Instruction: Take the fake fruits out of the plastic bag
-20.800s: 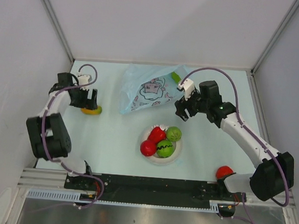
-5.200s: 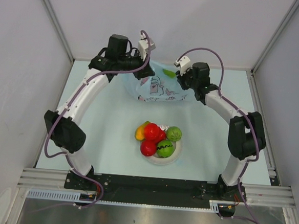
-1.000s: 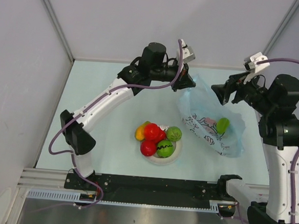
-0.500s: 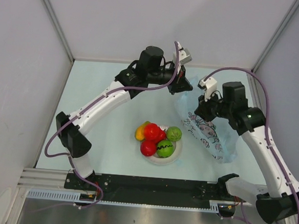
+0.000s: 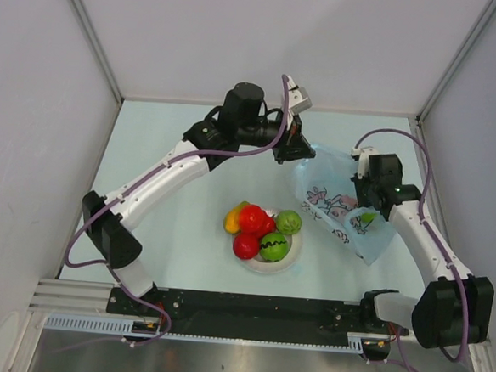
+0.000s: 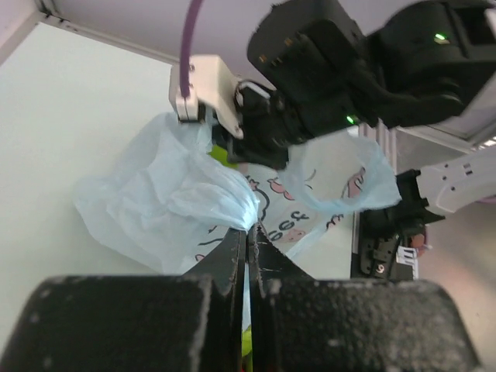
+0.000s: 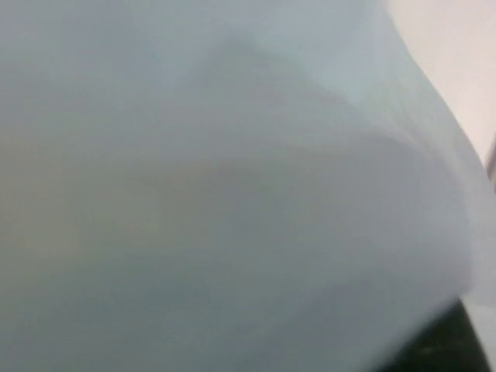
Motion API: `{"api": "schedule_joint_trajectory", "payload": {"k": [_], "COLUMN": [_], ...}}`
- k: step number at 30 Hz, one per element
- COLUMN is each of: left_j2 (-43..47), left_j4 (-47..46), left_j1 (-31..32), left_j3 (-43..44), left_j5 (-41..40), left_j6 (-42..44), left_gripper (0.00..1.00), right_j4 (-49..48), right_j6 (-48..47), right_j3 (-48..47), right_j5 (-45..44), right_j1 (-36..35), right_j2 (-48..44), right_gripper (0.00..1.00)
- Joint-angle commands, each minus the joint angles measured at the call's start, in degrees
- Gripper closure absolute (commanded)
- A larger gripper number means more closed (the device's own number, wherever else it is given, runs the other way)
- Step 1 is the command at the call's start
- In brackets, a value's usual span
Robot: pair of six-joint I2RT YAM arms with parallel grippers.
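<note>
Left fingers (image 6: 248, 236) are still pinched shut on a bunched bit of the plastic bag (image 5: 337, 196), holding its mouth up over the right side of the tabletop (image 5: 162, 197). Six fake fruits (image 5: 250, 218) sit piled on the white plate (image 5: 264, 265), near the middle of the front edge. What's new: half a second back the right arm (image 5: 383, 174) was above the bag, and now the right fingers (image 6: 248, 143) have dived into its mouth. The wrist view is just blue film, so I can't tell if they're open or closed. One green fruit (image 5: 367, 216) shows through the bag near the right edge, probably the last one to fish out.
</note>
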State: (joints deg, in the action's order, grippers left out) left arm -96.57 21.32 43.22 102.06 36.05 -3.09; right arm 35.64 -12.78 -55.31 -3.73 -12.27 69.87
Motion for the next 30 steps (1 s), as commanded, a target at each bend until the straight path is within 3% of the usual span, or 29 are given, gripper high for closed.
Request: {"api": "schedule_joint_trajectory", "payload": {"k": [1, 4, 5, 8, 11, 17, 26, 28, 30], "left_j2": [3.1, 2.5, 2.4, 1.7, 0.8, -0.2, -1.2, -1.2, -1.2], "left_j4": [-3.2, -3.4, -3.4, -4.2, -5.1, -5.9, -5.5, -5.4, -5.2], "left_j1": [-0.1, -0.1, -0.2, -0.1, 0.0, 0.2, 0.3, 0.3, 0.4], "left_j3": [-2.0, -2.6, -2.7, -2.7, -2.7, -2.6, -3.5, -3.7, -3.8], "left_j5": [5.0, 5.8, 6.0, 7.4, 8.3, 9.1, 8.9, 8.5, 8.3], "left_j6": [-0.9, -0.9, -1.0, -1.2, -2.2, -3.4, -3.4, -3.2, -3.0], "left_gripper": [1.0, 1.0, 1.0, 1.0, 1.0, 1.0, 1.0, 1.0, 1.0], "right_j4": [-3.0, -4.3, -4.6, -5.9, -6.5, -9.1, -17.7, -18.8, -20.1], "right_j6": [1.3, 1.0, 1.3, 2.8, 4.0, 4.8, 3.5, 2.0, 0.8], "right_j3": [2.3, 3.2, 3.4, 4.3, 4.8, 5.2, 5.1, 4.9, 4.7], "right_j5": [-4.2, -3.7, -3.2, -5.1, -5.5, -3.5, 2.2, 3.2, 3.2], "right_j1": [5.6, 6.0, 6.0, 6.4, 8.0, 14.1, 15.5, 15.5, 15.4], "right_j2": [0.2, 0.4, 0.7, 1.9, 3.8, 9.4, 17.5, 19.4, 20.0], "right_gripper": [0.92, 0.71, 0.57, 0.3, 0.17, 0.15, 0.11, 0.17, 0.35]}}
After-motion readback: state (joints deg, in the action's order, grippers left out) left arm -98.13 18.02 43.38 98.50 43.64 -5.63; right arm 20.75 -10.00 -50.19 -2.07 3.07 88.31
